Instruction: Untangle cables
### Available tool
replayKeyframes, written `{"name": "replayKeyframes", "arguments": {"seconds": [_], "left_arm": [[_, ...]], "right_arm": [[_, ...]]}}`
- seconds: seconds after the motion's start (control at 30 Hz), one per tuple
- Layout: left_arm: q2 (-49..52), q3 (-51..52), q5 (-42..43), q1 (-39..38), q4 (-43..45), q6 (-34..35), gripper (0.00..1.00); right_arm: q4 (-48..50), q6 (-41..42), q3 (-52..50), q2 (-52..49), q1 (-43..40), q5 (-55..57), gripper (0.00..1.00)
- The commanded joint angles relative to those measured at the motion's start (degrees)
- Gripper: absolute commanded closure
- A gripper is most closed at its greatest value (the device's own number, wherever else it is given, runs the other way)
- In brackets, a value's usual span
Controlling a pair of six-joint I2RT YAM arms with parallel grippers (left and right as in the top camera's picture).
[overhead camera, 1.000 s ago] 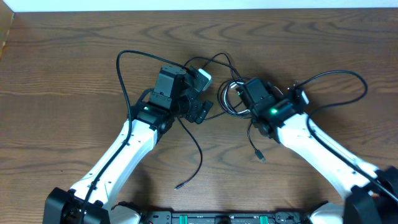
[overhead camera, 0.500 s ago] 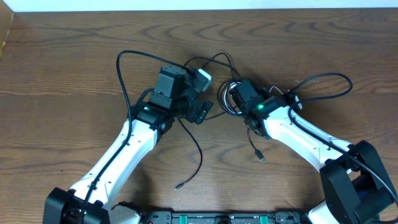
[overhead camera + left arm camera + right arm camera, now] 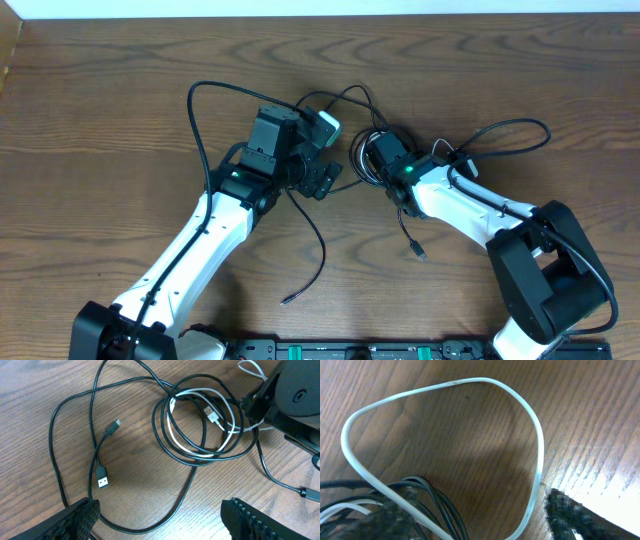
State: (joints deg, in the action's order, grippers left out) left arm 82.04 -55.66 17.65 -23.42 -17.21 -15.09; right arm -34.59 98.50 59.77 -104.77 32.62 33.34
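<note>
The cables lie as a tangled coil [image 3: 362, 160] of thin black cords and one white cord in the middle of the table. In the left wrist view the coil [image 3: 200, 457] lies ahead, with the white cable [image 3: 191, 451] looped inside it and two black plug ends [image 3: 102, 480] lying loose to its left. My left gripper [image 3: 325, 152] is open and empty just left of the coil; a black cord runs between its fingers [image 3: 160, 520]. My right gripper [image 3: 376, 158] is down on the coil's right side, open, with a white cable loop [image 3: 445, 385] between its fingers [image 3: 485, 517].
A loose black cable tail ends in a plug [image 3: 290, 298] toward the table's front. Another plug [image 3: 418, 252] lies below the right gripper. Thicker black arm cords arch at the left [image 3: 192, 95] and the right [image 3: 520, 125]. The right gripper's body [image 3: 292, 395] shows in the left wrist view.
My right gripper has come down onto the coil and its arm has swung round. The left arm has not moved.
</note>
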Motion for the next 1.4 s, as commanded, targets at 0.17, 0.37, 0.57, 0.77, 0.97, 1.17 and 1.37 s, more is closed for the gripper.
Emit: {"name": "replayKeyframes", "arguments": {"seconds": [0.17,0.37,0.57,0.77,0.97,1.17,1.37], "left_arm": [[0.26,-0.26,-0.35,-0.09,-0.39,-0.72,0.17],[0.26,-0.26,-0.35,-0.07,-0.57,-0.7,0.17],[0.26,-0.26,-0.35,-0.07,-0.74,-0.72,0.17],[0.26,-0.26,-0.35,-0.09,-0.72,-0.72,0.17],[0.26,-0.28,-0.35,-0.07,-0.72,-0.72,0.16],[0.26,-0.26,-0.35,-0.07,-0.79,-0.7,0.17],[0.26,-0.26,-0.15,-0.09,-0.9,-0.02,0.17]], "right_arm": [[0.52,0.24,-0.02,-0.39,-1.49,1.33,0.92],[0.55,0.24,-0.02,-0.39,-1.9,1.01,0.99],[0.55,-3.85,0.07,-0.07,-2.27,1.97,0.99],[0.83,-26.91,1.99,5.55,-2.23,3.41,0.99],[2.12,-59.67,8.2,15.28,-2.21,-2.45,0.99],[-2.45,-73.26,18.97,23.28,-2.4,-12.83,0.99],[-12.02,-79.8,33.7,25.18,-2.43,-16.0,0.99]]}}
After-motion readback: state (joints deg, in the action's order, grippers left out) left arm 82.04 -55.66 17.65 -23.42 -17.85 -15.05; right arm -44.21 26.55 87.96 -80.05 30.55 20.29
